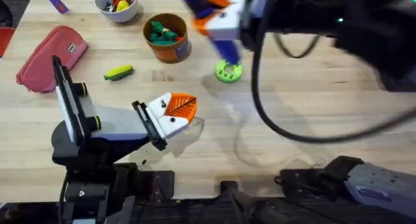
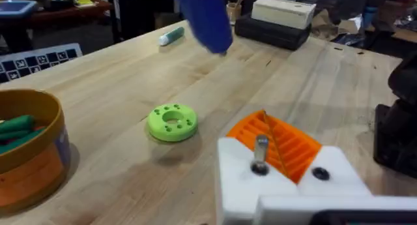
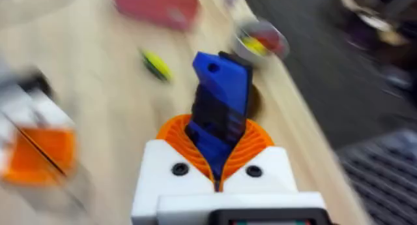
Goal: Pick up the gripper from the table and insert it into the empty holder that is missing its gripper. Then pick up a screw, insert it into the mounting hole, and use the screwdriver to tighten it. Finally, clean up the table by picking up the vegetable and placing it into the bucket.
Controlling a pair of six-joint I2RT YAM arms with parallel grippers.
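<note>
A lime-green round plastic disc [image 1: 228, 71] with a centre hole is lying flat on the light wooden tabletop [image 1: 312, 100], right of middle. A red fabric zip pouch [image 1: 51, 57] is sitting at the far left. A white bowl [image 1: 117, 4] holding scissors and small bits is standing at the far edge. A teal-and-white marker [image 2: 171, 36] is lying beyond the disc. Dark green toy vegetables [image 1: 162, 33] are sitting further back.

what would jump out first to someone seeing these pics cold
Probably the blue screwdriver, clamped in the right end effector and held high above the green disc near the table's middle. Next, the left end effector, white with orange ribbed pads, low over the wood. Behind it, the yellow corn lies left of the orange bucket, which holds green toys.
</note>
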